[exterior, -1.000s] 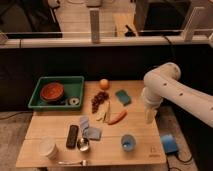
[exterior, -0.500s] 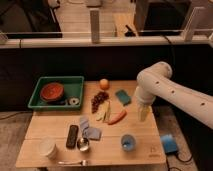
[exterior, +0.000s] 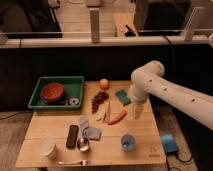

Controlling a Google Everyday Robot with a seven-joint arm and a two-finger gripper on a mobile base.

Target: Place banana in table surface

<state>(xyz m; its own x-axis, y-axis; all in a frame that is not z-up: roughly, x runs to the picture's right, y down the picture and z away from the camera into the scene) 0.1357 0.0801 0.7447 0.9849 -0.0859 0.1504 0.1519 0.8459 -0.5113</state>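
Observation:
The banana (exterior: 105,113) is a slim pale yellow-green fruit lying on the wooden table surface (exterior: 55,125), near the middle, right beside the orange-red carrot (exterior: 117,118). My white arm reaches in from the right, and its gripper (exterior: 137,110) hangs open over the table just right of the carrot. Nothing is between the fingers, and the gripper stands apart from the banana.
A green tray (exterior: 37,95) with a red bowl (exterior: 52,91) sits at the back left. An orange (exterior: 103,83), dark grapes (exterior: 99,101) and a teal sponge (exterior: 122,96) lie behind the banana. In front are a blue cloth (exterior: 90,131), black object (exterior: 73,136), spoon (exterior: 83,145), white cup (exterior: 48,148) and blue cup (exterior: 128,143).
The arm has swung left, bringing the gripper from over the table's right edge closer to the carrot and banana. The objects on the table have not moved.

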